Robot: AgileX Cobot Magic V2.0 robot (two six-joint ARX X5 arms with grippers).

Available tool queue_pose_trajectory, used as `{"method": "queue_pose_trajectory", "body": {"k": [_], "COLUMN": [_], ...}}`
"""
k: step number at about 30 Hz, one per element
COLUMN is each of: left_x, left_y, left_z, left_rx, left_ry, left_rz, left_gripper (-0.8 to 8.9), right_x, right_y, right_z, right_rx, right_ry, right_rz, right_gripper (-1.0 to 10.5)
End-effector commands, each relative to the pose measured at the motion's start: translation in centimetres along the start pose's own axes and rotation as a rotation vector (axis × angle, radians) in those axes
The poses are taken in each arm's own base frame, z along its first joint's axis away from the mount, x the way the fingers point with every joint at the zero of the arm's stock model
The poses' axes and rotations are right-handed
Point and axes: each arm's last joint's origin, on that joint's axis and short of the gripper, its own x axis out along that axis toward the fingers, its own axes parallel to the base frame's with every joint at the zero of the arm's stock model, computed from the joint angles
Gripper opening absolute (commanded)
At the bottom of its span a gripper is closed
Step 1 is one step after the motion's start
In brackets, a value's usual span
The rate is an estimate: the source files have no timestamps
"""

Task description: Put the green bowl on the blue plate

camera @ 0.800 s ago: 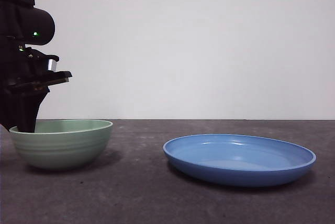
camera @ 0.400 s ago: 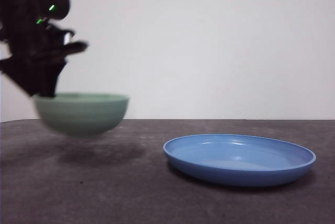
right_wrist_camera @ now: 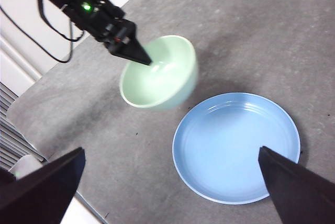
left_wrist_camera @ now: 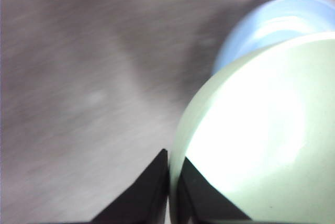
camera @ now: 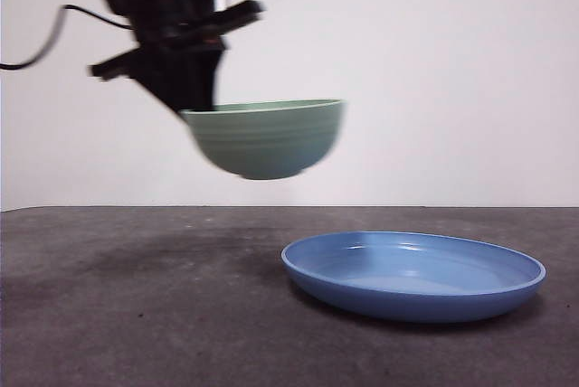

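The pale green bowl [camera: 267,138] hangs in the air, well above the table and just left of the blue plate [camera: 413,274]. My left gripper [camera: 194,102] is shut on the bowl's left rim, one jaw inside and one outside, as the left wrist view shows at the green bowl [left_wrist_camera: 261,140]. Beyond the bowl, part of the blue plate [left_wrist_camera: 272,25] shows in that view. From high up, the right wrist view takes in the green bowl [right_wrist_camera: 159,75], the left gripper [right_wrist_camera: 141,56] on its rim, and the blue plate [right_wrist_camera: 235,148]. My right gripper [right_wrist_camera: 172,179] is open, far above the table.
A dark grey table [camera: 136,315] carries the plate. Its edge [right_wrist_camera: 52,145] runs near the left arm's side. A white wall with a socket stands behind. A black cable [camera: 54,34] trails from the left arm.
The left gripper has lifted the bowl off the table and carried it up and to the right, toward the plate. The plate has not moved.
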Motion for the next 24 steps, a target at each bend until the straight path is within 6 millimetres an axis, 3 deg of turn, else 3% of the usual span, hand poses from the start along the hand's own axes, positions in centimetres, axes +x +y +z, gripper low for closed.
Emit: {"method": "queue_pose_trajectory", "body": {"k": [1, 6, 11, 17, 24], "left_x": [1.5, 4.3, 7.1, 10.0, 11.8], "left_y": [-2.1, -5.8, -8.2, -9.1, -8.9], "left_z": [1.3, 2.8, 3.9, 4.3, 4.0], "left_rx": [0.011, 0.085, 0.126, 0.137, 0.135], "left_ry": [0.015, 0.071, 0.117, 0.152, 0.189], "left_rz": [-0.018, -0.039, -0.045, -0.041, -0.028], "left_gripper": [0.09, 0.09, 0.09, 0.09, 0.09], "right_x": [-0.2, -0.2, -0.2, -0.2, -0.2], "right_y": [0.2, 0.2, 0.2, 0.2, 0.2], "right_z": [0.4, 0.4, 0.4, 0.4, 0.4], "right_rx": [-0.001, -0.001, -0.001, -0.001, -0.001], "right_ry": [-0.014, -0.014, -0.014, -0.014, -0.014], "right_rz": [0.007, 0.007, 0.003, 0.003, 0.003], "right_gripper": [6.5, 6.5, 6.5, 6.5, 6.5]}}
